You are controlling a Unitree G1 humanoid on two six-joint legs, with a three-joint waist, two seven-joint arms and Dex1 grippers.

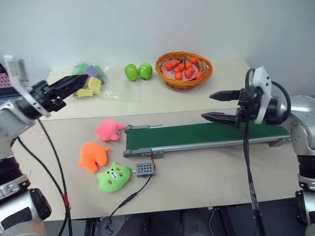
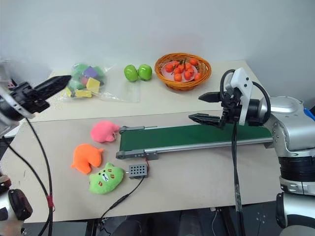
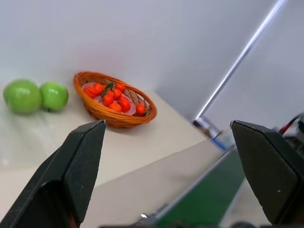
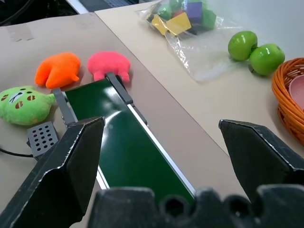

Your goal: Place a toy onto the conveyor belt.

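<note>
Orange toy (image 1: pixel 93 157) lies on tabletop (image 1: pixel 206 172) just off conveyor belt's (image 1: pixel 206 134) left end, betw pink plush (image 1: pixel 109 130) & green cat plush (image 1: pixel 114 176), below/fwd of left gripper (image 1: pixel 74 84), nearer than right gripper (image 1: pixel 216 105) over belt; both grippers open, empty.

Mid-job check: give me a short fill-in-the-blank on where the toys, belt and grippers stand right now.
1. The orange toy lies on the ____, not on the belt.
2. The plush touching the belt's end is ____.
3. The right gripper hovers over the belt with its fingers ____.
4. The basket holds small ____ fruits.

Missing words: table; pink; open; orange
</note>
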